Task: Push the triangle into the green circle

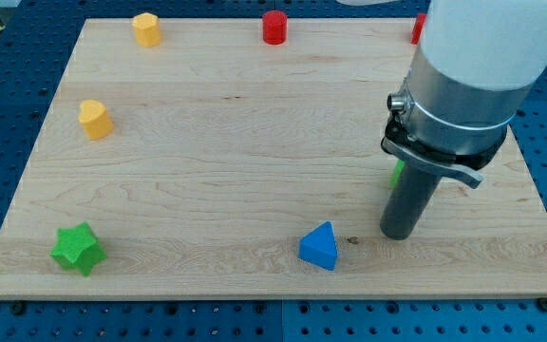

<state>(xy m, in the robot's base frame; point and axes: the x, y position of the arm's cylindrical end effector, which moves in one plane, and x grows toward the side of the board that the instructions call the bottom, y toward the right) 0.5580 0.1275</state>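
A blue triangle block (319, 247) lies near the bottom edge of the wooden board (235, 142), a little right of centre. My tip (402, 233) stands on the board to the right of the triangle, a short gap apart. A green block (398, 172), probably the circle, shows only as a sliver behind the rod, mostly hidden by the arm.
A green star (77, 249) sits at the bottom left. A yellow heart-like block (94, 120) is at the left, a yellow hexagon (146, 28) at the top left, a red cylinder (273, 27) at the top centre. A red block (417, 28) peeks out beside the arm.
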